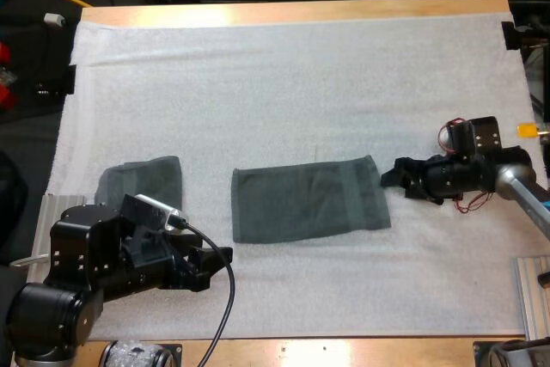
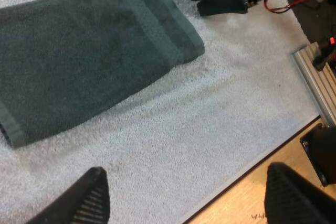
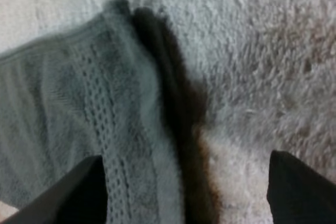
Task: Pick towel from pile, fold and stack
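Left gripper (image 1: 219, 260) wide, high above the mat

Mat (image 1: 284, 83) carries the towel, flat; a stack (image 1: 142, 182) lies left of it. Right gripper (image 1: 388, 176), spread wide, sits at its right edge. Looks soft, light, floppy: I'd pinch a corner hem.

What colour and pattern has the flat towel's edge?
The towel is dark grey-green, with a mesh band near its edge; best in the right wrist view.

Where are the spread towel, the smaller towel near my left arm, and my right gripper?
spread towel (image 1: 309, 199), high view, middle of its cloth.
smaller towel (image 1: 146, 180), high view, its visible top face.
right gripper (image 1: 387, 176), high view, between its fingertips.
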